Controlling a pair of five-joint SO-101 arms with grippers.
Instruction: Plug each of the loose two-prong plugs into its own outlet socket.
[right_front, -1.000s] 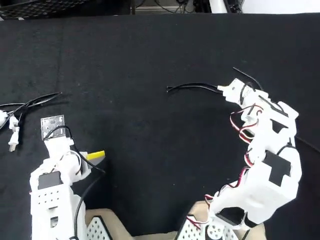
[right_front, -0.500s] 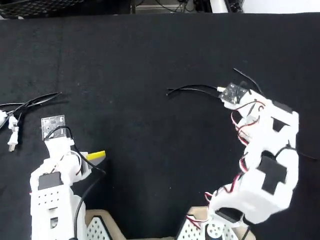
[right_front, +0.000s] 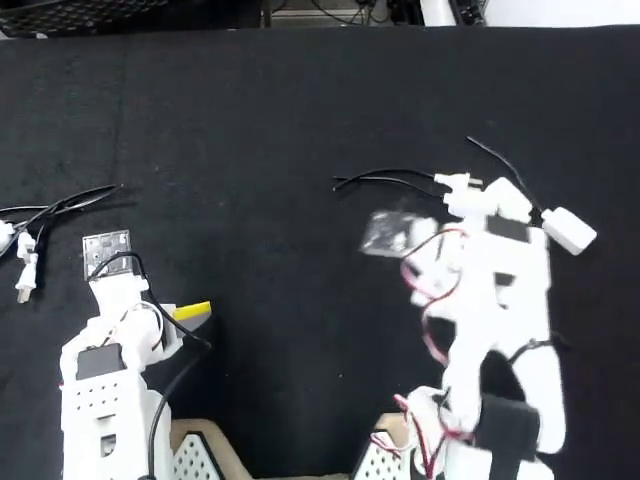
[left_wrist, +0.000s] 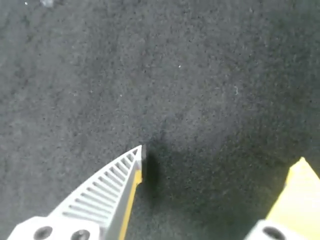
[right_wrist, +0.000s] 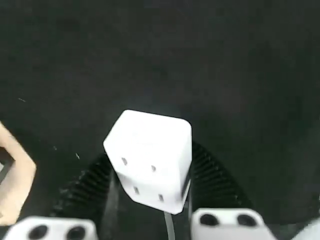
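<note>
Moved: right arm (right_front: 500, 300) swung back toward lower left.
Right gripper (right_wrist: 150, 187): clamped on boxy white outlet socket (right_wrist: 150, 150), slots facing camera.
Left gripper (left_wrist: 220, 157): spread wide over felt-like black cloth (left_wrist: 200, 75).
Plug (right_front: 455, 182): white, centre right, lying left-right, cable trailing left.

Plain black cloth (right_front: 250, 100) underneath. A white socket (right_wrist: 150, 155) with dark slots sits between black ribbed fingers (right_wrist: 215, 175). White plug (right_front: 455, 182), black cord (right_front: 385, 175). White right arm (right_front: 500, 290) with red wires (right_front: 412, 275). Left finger (left_wrist: 95, 200): white, ribbed, yellow-edged.
</note>
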